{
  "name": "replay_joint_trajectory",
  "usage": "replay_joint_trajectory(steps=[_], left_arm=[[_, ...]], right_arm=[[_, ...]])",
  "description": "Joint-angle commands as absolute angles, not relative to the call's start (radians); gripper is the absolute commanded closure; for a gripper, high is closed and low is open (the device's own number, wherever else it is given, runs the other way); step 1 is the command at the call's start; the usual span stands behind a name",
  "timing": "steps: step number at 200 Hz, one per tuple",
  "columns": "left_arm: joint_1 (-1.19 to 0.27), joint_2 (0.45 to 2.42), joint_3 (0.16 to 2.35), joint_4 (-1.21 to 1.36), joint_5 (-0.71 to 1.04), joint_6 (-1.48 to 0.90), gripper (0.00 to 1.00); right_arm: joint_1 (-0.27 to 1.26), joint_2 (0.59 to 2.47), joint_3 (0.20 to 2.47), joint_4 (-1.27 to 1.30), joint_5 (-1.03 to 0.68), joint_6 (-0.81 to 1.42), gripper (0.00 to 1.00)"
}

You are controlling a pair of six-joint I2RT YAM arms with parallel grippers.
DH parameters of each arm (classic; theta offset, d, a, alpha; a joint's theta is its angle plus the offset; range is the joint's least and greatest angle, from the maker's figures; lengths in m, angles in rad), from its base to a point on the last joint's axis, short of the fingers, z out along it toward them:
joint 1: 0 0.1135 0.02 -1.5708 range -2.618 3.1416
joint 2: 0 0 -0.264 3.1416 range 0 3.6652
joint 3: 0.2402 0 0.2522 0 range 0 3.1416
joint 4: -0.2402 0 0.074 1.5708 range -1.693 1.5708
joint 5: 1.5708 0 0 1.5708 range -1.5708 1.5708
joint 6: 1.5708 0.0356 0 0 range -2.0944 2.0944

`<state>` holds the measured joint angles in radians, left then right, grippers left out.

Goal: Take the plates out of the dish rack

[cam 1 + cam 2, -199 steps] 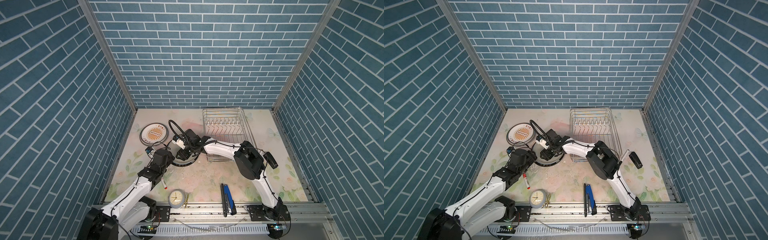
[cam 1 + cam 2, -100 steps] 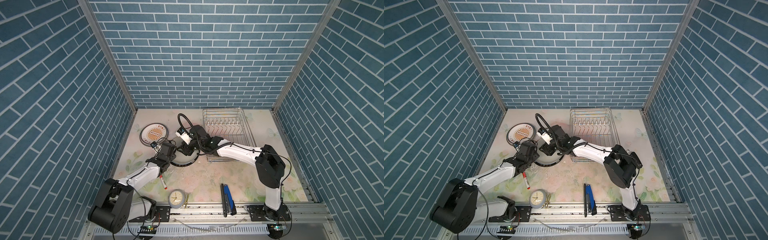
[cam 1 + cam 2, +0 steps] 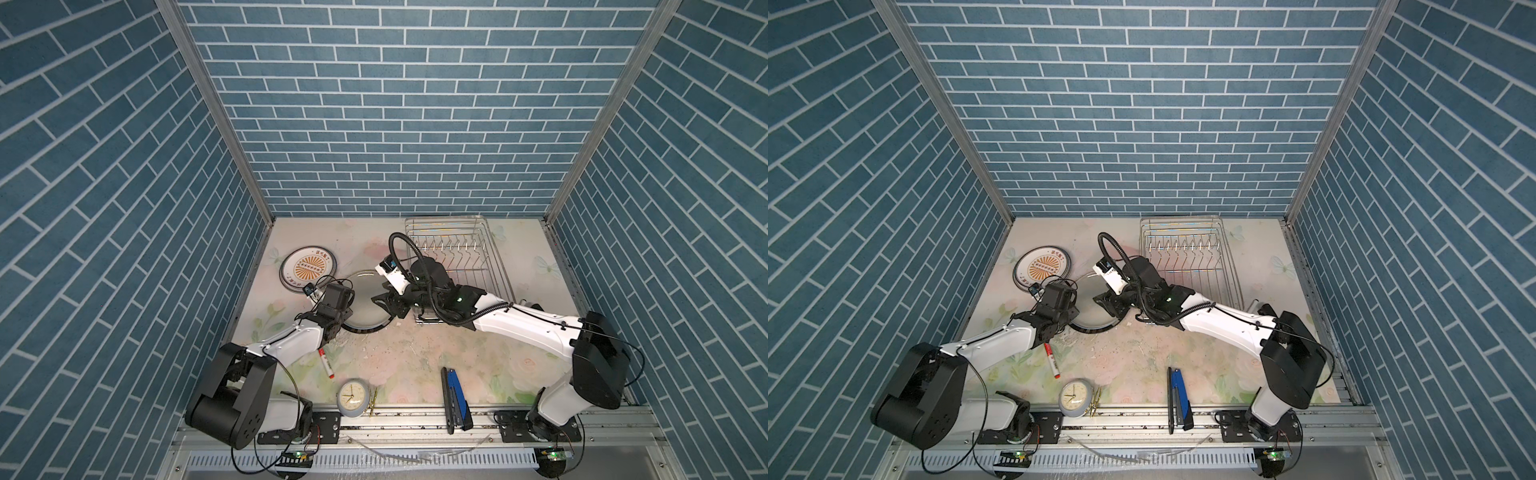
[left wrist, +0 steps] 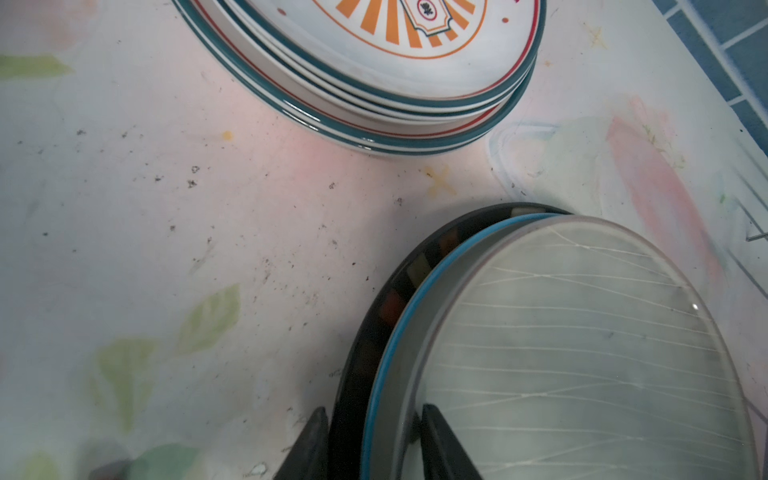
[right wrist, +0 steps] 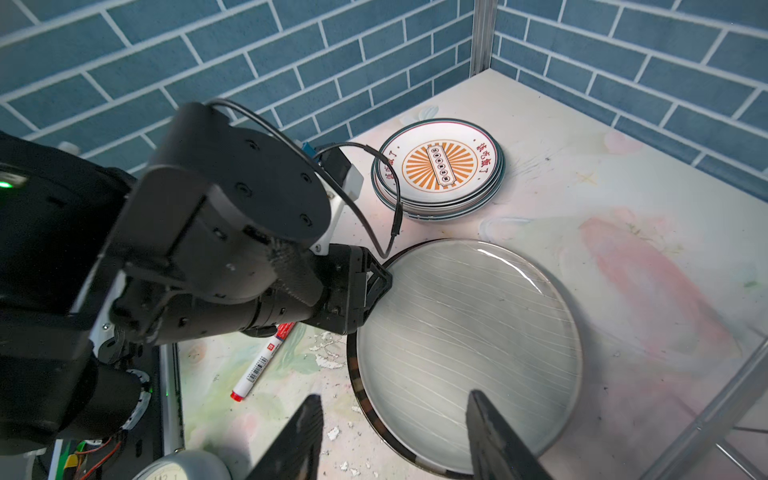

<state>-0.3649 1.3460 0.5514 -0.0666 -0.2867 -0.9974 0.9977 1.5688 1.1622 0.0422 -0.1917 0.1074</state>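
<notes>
At the far edge of the desk, the dish rack is standing empty, as far as I can tell, so the plates all seem to be out. Some are lying in a pile of orange plates near the far left corner. The grey plate is lying on a dark-rimmed plate near the middle of the desk. The left tool is reaching round their rim, with its jaws close on both sides. I cannot tell if it is squeezing. The right tool is hanging wide open over the grey plate, holding nothing. I think only tidying the piles is left.
</notes>
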Motion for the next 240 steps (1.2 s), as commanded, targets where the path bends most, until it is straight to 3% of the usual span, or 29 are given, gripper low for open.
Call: replay_joint_trajectory(steps=[1,47,75,111,125,137,150,195,210,240], left_arm=[[-0.359,1.336,0.554,-0.092,-0.292,-1.008,0.67],[-0.357,1.319,0.543,-0.099,-0.306,-1.016,0.68],[-0.351,1.337,0.552,-0.082,-0.277,-1.006,0.40],[-0.347,1.230,0.571,-0.138,-0.294,-0.983,0.28],[-0.346,1.146,0.582,-0.183,-0.326,-0.956,0.15],[-0.338,1.079,0.594,-0.208,-0.364,-0.915,0.01],[-0.317,1.019,0.619,-0.196,-0.394,-0.812,0.00],[-0.200,0.976,0.688,-0.122,-0.513,-0.549,0.00],[-0.161,1.005,0.695,-0.111,-0.543,-0.474,0.00],[-0.116,1.052,0.631,-0.031,-0.668,-0.344,0.00]], right_arm=[[0.998,1.510,1.117,0.081,-0.153,0.120,0.43],[0.997,1.449,1.074,0.084,-0.117,0.109,0.42],[0.998,1.409,1.051,0.080,-0.094,0.097,0.41],[0.973,1.276,1.000,0.069,0.032,0.098,0.32],[0.942,1.207,0.984,0.048,0.142,0.120,0.24],[0.867,1.149,0.980,0.008,0.230,0.159,0.17],[0.729,1.101,0.995,-0.088,0.276,0.239,0.04],[0.311,1.109,1.106,-0.402,0.459,0.283,0.03],[0.205,1.108,1.004,-0.280,0.420,0.218,0.07],[0.051,1.130,0.668,0.203,0.422,0.124,0.18]])
